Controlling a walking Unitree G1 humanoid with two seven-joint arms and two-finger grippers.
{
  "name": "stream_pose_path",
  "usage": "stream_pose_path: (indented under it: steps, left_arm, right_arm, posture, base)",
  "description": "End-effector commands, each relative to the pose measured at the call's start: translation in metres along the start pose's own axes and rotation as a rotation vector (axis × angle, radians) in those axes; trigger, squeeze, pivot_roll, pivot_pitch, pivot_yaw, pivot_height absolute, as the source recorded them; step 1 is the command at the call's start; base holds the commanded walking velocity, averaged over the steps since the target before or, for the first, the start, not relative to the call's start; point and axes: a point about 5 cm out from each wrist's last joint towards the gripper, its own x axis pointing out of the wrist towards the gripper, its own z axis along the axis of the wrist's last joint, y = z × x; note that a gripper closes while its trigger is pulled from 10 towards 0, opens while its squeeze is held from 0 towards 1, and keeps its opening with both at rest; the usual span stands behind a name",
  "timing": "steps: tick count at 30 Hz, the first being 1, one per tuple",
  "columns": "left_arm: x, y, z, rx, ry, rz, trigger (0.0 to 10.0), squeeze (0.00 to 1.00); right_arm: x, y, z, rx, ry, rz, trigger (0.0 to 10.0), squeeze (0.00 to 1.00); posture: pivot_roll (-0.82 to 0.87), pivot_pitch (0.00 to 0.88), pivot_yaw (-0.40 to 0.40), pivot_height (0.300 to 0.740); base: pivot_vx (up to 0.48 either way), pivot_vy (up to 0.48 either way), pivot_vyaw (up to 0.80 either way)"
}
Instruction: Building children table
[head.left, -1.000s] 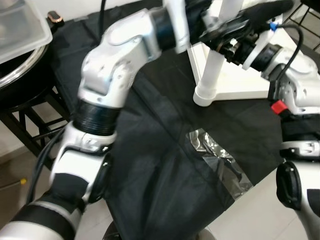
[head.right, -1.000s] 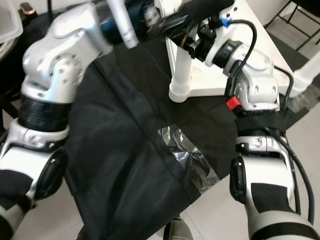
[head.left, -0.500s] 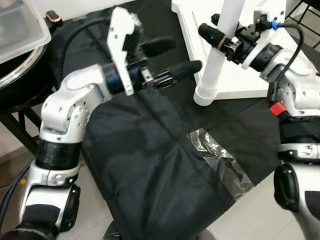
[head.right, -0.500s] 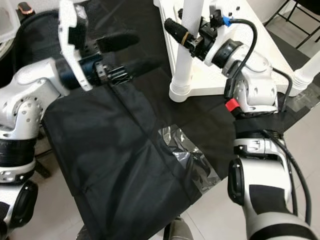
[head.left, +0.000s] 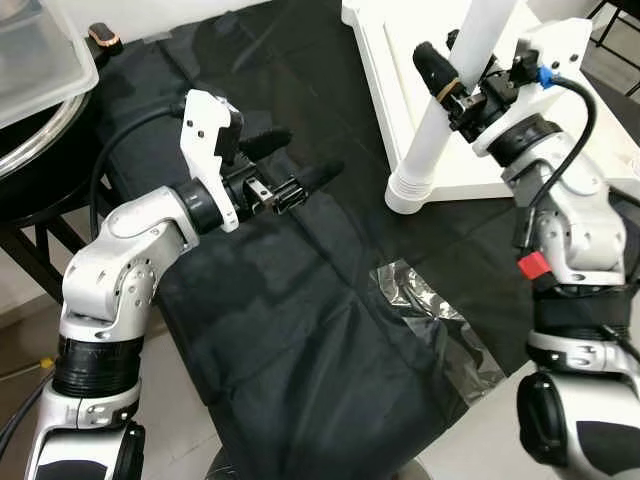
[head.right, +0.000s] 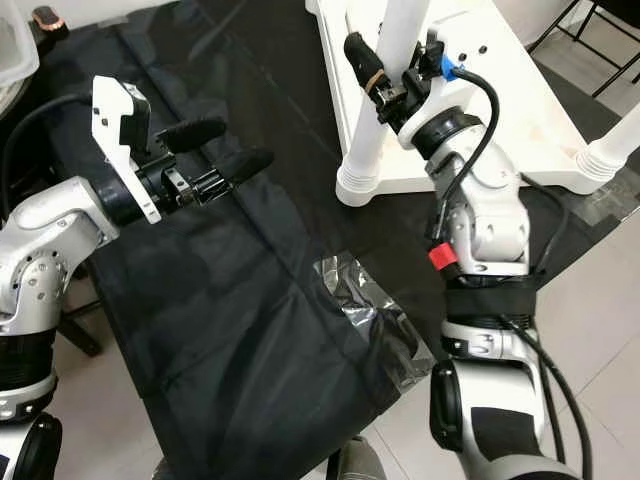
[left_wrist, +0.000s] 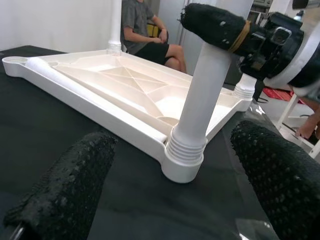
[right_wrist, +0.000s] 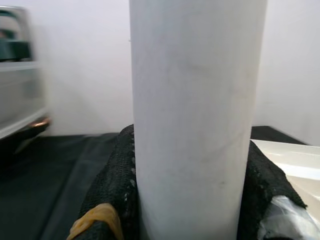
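Your right tool is clamped on the white leg, one black finger on each side of the tube, as the right wrist view shows with the leg pressed between both pads. The leg stands upright in a corner socket of the white tabletop, which lies upside down on the black cloth with its ribbed underside facing up. A second leg rises from another corner, on your right.

Your left tool hovers above the cloth, well to the left of the held leg, its two fingers spread wide with nothing between them. In the left wrist view those fingers frame the leg's threaded collar and the socket below it.

A patch of crinkled clear plastic lies on the cloth, near the socket corner. A clear bin sits at the far left on a dark stand. A seated person shows beyond the tabletop in the left wrist view.
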Motion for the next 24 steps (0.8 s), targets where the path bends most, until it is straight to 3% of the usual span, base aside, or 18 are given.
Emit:
stream_pose_path:
  steps: [1, 3, 4, 5, 7, 15, 16, 17, 19, 20, 24]
  left_arm:
    - [-0.001, -0.006, -0.003, -0.011, 0.006, -0.013, 10.0, 1.0]
    - [-0.001, -0.009, -0.005, -0.016, 0.011, -0.013, 10.0, 1.0]
    - [-0.002, -0.011, -0.008, -0.024, 0.016, -0.014, 10.0, 1.0]
    - [-0.002, -0.011, -0.008, -0.024, 0.016, -0.014, 10.0, 1.0]
    - [-0.003, -0.014, -0.012, -0.038, 0.026, -0.012, 10.0, 1.0]
    - [-0.007, -0.02, -0.016, -0.054, 0.038, 0.0, 10.0, 1.0]
    - [-0.008, -0.021, -0.017, -0.058, 0.04, 0.003, 10.0, 0.89]
    - [-0.008, -0.022, -0.017, -0.058, 0.042, 0.008, 10.0, 0.13]
    - [-0.009, -0.022, -0.017, -0.056, 0.044, 0.013, 10.0, 0.13]
    - [-0.008, -0.023, -0.018, -0.056, 0.047, 0.01, 10.0, 0.0]
    - [-0.008, -0.025, -0.019, -0.057, 0.049, 0.005, 10.0, 0.0]
  right_arm:
    - [-0.01, 0.004, -0.035, 0.028, 0.165, -0.06, 0.0, 0.0]
    - [-0.015, 0.009, -0.041, -0.001, 0.208, -0.176, 0.0, 0.0]
    - [-0.023, 0.008, -0.049, -0.019, 0.255, -0.302, 0.0, 0.0]
    - [-0.023, 0.008, -0.049, -0.019, 0.255, -0.302, 0.0, 0.0]
    - [-0.034, 0.014, -0.062, -0.021, 0.32, -0.428, 0.0, 0.0]
    - [-0.032, 0.037, -0.075, 0.06, 0.353, -0.459, 0.0, 0.0]
    - [-0.03, 0.041, -0.076, 0.072, 0.354, -0.47, 0.0, 0.0]
    - [-0.029, 0.042, -0.076, 0.078, 0.353, -0.483, 0.0, 0.0]
    - [-0.029, 0.043, -0.076, 0.079, 0.356, -0.498, 0.0, 0.0]
    - [-0.029, 0.043, -0.076, 0.081, 0.359, -0.507, 0.0, 0.0]
    - [-0.029, 0.045, -0.075, 0.081, 0.365, -0.516, 0.0, 0.0]
  posture:
    - [0.03, 0.325, -0.015, 0.74]
    - [0.03, 0.328, -0.013, 0.74]
    - [0.03, 0.329, -0.014, 0.74]
    - [0.03, 0.329, -0.014, 0.74]
    - [0.03, 0.331, -0.013, 0.74]
    - [0.03, 0.335, -0.012, 0.74]
    - [0.04, 0.332, -0.013, 0.74]
    - [0.04, 0.333, -0.014, 0.74]
    - [0.04, 0.333, -0.014, 0.74]
    - [0.04, 0.337, -0.012, 0.74]
    - [0.04, 0.335, -0.01, 0.74]
  base:
    - [0.0, 0.0, 0.0]
    - [0.0, 0.0, 0.0]
    - [0.0, 0.0, 0.0]
    - [0.0, 0.0, 0.0]
    - [0.0, 0.0, 0.0]
    - [0.0, 0.0, 0.0]
    - [0.0, 0.0, 0.0]
    - [0.0, 0.0, 0.0]
    - [0.0, 0.0, 0.0]
    - [0.0, 0.0, 0.0]
    - [0.0, 0.0, 0.0]
